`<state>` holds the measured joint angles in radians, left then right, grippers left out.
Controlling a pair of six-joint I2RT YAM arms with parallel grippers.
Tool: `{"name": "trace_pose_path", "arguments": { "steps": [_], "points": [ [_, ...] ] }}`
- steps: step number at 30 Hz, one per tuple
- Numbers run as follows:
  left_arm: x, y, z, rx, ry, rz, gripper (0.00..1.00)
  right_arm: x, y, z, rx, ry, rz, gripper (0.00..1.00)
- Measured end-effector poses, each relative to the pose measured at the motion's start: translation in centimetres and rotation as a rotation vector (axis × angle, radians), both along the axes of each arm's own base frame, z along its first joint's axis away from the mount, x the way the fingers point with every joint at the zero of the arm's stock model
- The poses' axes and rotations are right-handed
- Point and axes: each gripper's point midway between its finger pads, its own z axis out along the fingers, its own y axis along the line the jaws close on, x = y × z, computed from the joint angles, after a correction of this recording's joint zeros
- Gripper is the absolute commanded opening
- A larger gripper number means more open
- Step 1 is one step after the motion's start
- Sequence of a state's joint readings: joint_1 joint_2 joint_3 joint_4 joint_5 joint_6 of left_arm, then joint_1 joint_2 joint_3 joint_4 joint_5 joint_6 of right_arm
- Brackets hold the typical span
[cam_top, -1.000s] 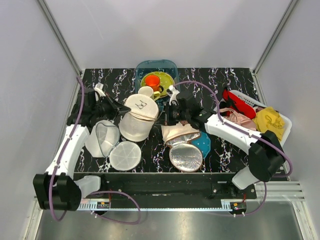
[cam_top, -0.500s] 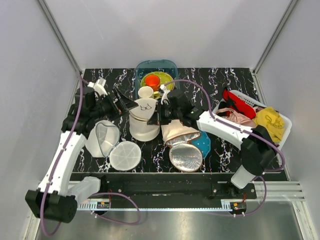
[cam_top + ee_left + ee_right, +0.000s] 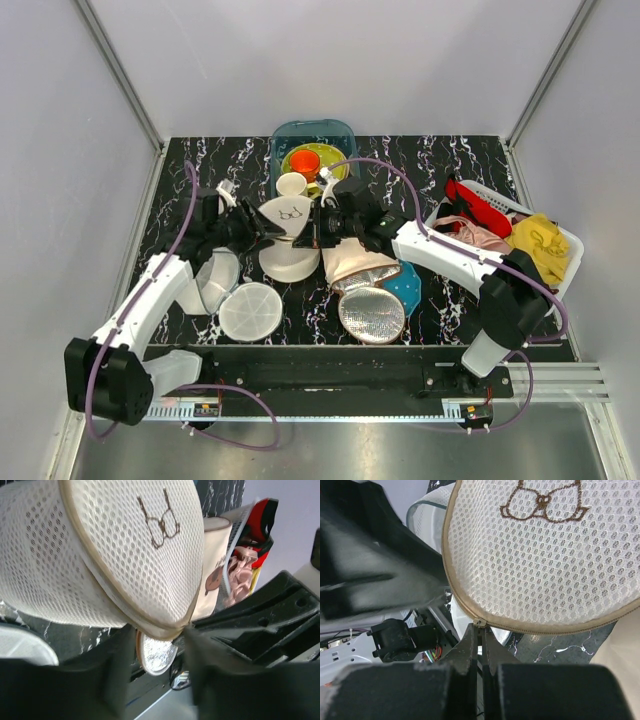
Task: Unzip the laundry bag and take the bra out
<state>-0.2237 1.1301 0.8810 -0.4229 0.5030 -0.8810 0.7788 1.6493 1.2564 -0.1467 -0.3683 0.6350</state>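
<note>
Top view high, looking down, both wrist views close, sharing the laundry bag

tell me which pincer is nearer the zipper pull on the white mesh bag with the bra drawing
Right. The right pincer is shut on the small zipper pull; the left pincer is closing on the white round mesh laundry bag at the same edge.

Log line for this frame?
left fingers: closing on laundry bag rim | right fingers: pinching zipper pull | state: not yet unzipped
</note>
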Motion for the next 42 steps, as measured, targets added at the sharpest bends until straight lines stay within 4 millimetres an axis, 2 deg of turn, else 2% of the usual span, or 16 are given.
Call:
{"name": "trace_pose_path", "arguments": {
  "steps": [1, 6, 13, 18, 19, 21, 22, 23, 25, 29, 32, 34, 37, 39, 41, 42],
  "points": [
    [0.3, 0.0, 0.0, -0.003, -0.003, 0.006, 0.0, 0.0, 0.0, 0.0, 0.0, 0.0, 0.0, 0.0],
    [1.6, 0.2, -0.4, 0.03, 0.015, 0.017, 0.0, 0.2, -0.4, -0.2, -0.021, -0.019, -0.008, 0.0],
    [2.9, 4.2, 1.3, 0.061, -0.037, 0.124, 0.0, -0.3, -4.3, -0.9, -0.095, -0.094, -0.048, 0.0],
    [3.3, 4.9, 1.2, 0.067, -0.036, 0.14, 0.0, -0.6, -5.8, -2.6, -0.134, -0.065, -0.06, 0.0],
    [3.3, 4.8, 1.0, 0.065, -0.029, 0.135, 0.26, -0.8, -5.8, -2.8, -0.132, -0.056, -0.058, 0.0],
    [3.4, 4.7, 0.7, 0.062, -0.02, 0.124, 0.61, -0.9, -5.7, -2.7, -0.124, -0.048, -0.056, 0.0],
    [3.4, 4.5, 0.7, 0.054, -0.016, 0.118, 0.84, -1.0, -5.6, -2.6, -0.115, -0.043, -0.054, 0.0],
    [3.4, 4.4, 0.8, 0.054, -0.021, 0.109, 0.93, -1.0, -5.5, -2.5, -0.11, -0.039, -0.052, 0.0],
    [3.3, 4.0, 1.3, 0.058, -0.033, 0.091, 0.99, -1.0, -5.2, -2.4, -0.103, -0.032, -0.05, 0.0],
    [2.3, 1.7, 3.9, 0.063, -0.105, 0.02, 0.99, -0.5, -4.2, -1.9, -0.079, -0.023, -0.035, 0.0],
    [0.6, 0.3, 4.7, 0.057, -0.135, -0.02, 0.99, 0.0, -3.4, -1.3, -0.055, -0.021, -0.026, 0.0],
    [-0.5, -0.3, 4.1, 0.051, -0.124, -0.039, 0.99, 0.2, -3.0, -0.9, -0.041, -0.022, -0.023, 0.0],
    [-1.2, -0.4, 1.9, 0.052, -0.067, -0.037, 0.96, 0.4, -2.5, -0.7, -0.026, -0.02, -0.014, 0.0],
    [-1.5, -0.4, 0.0, 0.053, -0.014, -0.029, 0.81, 0.4, -2.4, -0.7, -0.022, -0.015, -0.009, 0.0],
    [-1.6, -0.4, -1.4, 0.052, 0.03, -0.02, 0.59, 0.4, -2.3, -0.7, -0.022, -0.013, -0.009, 0.0],
    [-1.5, -0.5, -1.8, 0.051, 0.045, -0.017, 0.31, 0.4, -2.3, -0.7, -0.022, -0.013, -0.009, 0.0]
  ]
}}
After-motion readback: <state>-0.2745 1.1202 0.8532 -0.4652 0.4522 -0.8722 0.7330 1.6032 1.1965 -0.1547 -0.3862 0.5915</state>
